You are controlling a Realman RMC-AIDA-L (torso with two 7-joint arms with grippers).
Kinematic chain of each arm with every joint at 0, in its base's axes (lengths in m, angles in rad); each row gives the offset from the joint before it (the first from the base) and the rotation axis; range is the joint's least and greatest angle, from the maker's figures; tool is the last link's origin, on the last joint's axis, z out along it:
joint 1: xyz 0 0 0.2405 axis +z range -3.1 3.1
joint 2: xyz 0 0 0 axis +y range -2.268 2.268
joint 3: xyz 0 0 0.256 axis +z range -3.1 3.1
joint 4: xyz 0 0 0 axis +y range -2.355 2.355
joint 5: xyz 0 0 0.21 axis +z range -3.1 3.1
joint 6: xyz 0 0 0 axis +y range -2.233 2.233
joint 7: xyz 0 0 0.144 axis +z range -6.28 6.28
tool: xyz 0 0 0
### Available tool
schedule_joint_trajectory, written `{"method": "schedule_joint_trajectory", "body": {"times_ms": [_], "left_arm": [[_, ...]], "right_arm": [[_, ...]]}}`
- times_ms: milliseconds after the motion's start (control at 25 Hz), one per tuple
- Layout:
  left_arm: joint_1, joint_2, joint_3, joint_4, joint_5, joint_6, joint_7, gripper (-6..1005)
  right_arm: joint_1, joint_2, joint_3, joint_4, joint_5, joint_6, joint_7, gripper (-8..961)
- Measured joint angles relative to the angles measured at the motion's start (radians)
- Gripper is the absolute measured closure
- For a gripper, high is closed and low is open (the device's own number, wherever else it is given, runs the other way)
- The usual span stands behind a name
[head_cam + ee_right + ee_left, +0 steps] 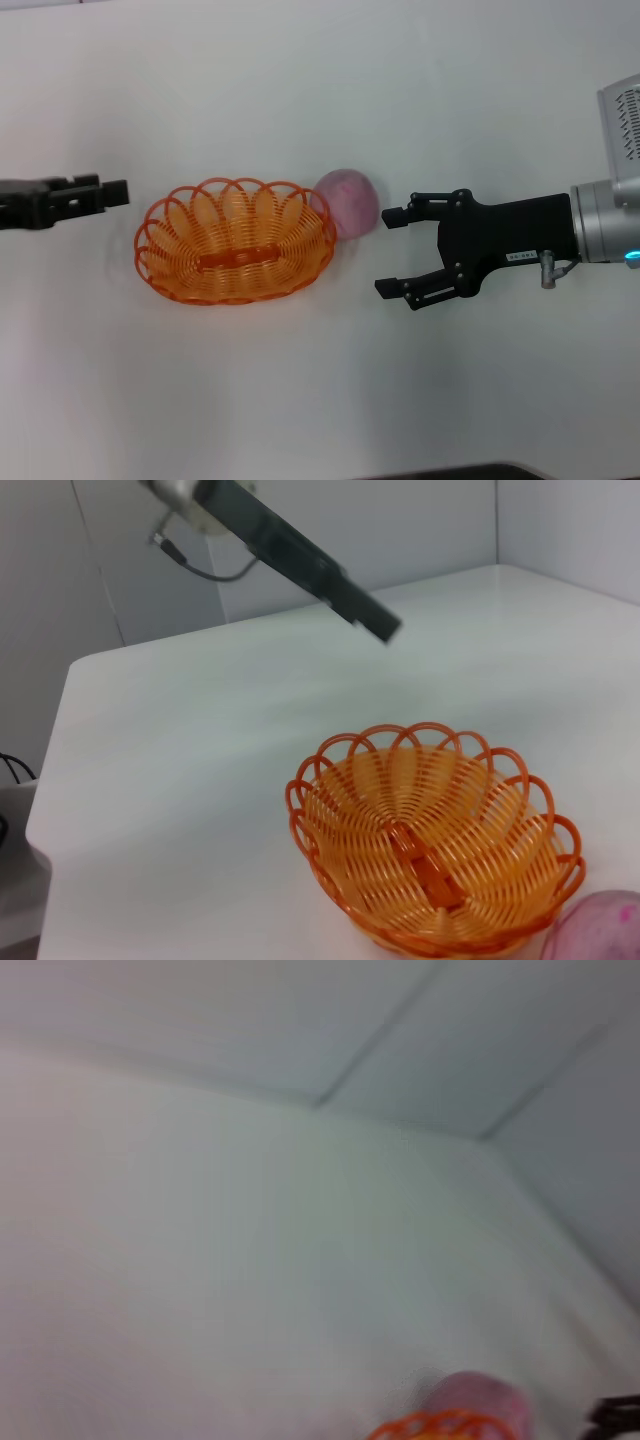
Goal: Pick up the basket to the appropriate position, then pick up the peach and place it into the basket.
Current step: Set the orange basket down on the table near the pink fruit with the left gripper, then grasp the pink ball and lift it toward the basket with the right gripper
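Head view, near to far: right gripper (393, 251) sits on the right side of the table (320, 400), fingers spread wide, nothing between them. One fingertip (395, 215) points at the peach (347, 202) and stops just beside it, not touching; the other fingertip is lower in that view, over bare table, apart from the basket (236, 240).

Basket rests upright on the table near centre, empty, slotted base visible. Peach is against its right-hand rim, outside it, touching or nearly so; part of it is hidden behind the rim loops.

Left gripper (112, 192) is at the left edge, level with the basket's far rim and apart from it, holding nothing. Cannot tell how far open it is.

Right wrist view: basket (435, 840) fills the lower middle, peach (600, 930) cut off at the corner beside it, left arm (290, 555) hanging over the table (200, 740) beyond.

Left wrist view: mostly blurred table surface (250, 1260); only a sliver of the basket rim (435, 1425) and the peach (480, 1400) right behind it at the frame edge.
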Motion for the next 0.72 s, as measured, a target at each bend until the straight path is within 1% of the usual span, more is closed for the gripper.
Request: {"method": "schedule_joint_trajectory", "body": {"times_ms": [80,120,280,400,520,720], "left_arm": [[0.025,0.002,-0.029,-0.01,-0.045,0.043,0.14,383],[0.042,-0.002,-0.044,-0.01,-0.059,0.059,0.222,384],[0.1,-0.035,-0.049,-0.008,-0.068,0.061,0.445,380],[0.139,-0.049,-0.044,-0.029,-0.068,0.069,0.597,377],[0.168,-0.051,-0.044,-0.076,-0.063,0.096,0.715,376],[0.224,-0.057,-0.041,-0.114,-0.037,0.115,0.829,376]], "right_arm": [[-0.001,0.0,0.001,0.0,0.0,0.0,-0.003,7],[-0.001,0.0,0.001,0.0,0.0,0.0,-0.003,7],[0.001,0.0,0.0,0.0,0.001,0.0,0.001,7],[0.006,0.0,0.001,0.0,0.002,0.0,0.001,7],[0.009,0.0,0.001,0.0,0.002,0.002,0.001,7],[0.009,0.0,0.003,0.0,0.002,0.004,-0.003,7]]}}
